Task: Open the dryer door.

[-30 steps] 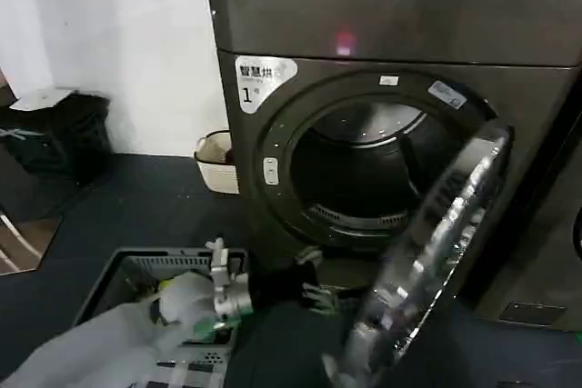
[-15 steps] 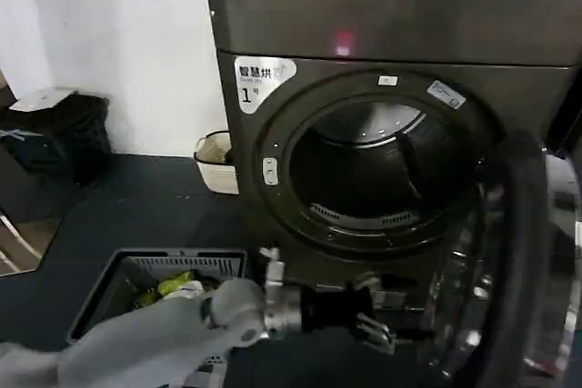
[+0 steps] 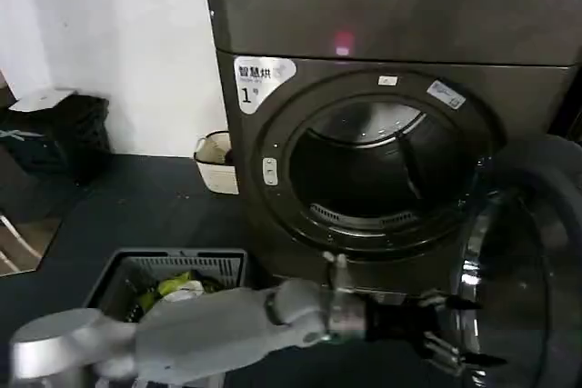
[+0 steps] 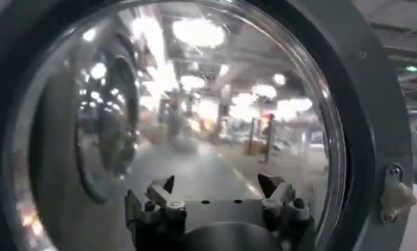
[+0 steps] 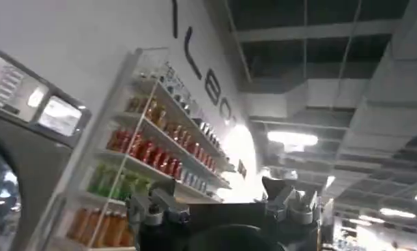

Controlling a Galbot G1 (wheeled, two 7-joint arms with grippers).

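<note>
The dryer (image 3: pixel 391 61) stands in front of the robot, dark and boxy, with its drum opening (image 3: pixel 373 170) fully uncovered. The door (image 3: pixel 532 270) hangs swung out wide on the right side of the dryer, its inner side facing the room, so the task looks almost done; the left arm is still pushing the door further open. The left gripper (image 3: pixel 455 344) is at the door's lower edge, jaws open, holding nothing. The right gripper (image 5: pixel 225 204) points up at a ceiling, jaws open and empty. A white label (image 3: pixel 262 79) on the dryer reads "1".
</note>
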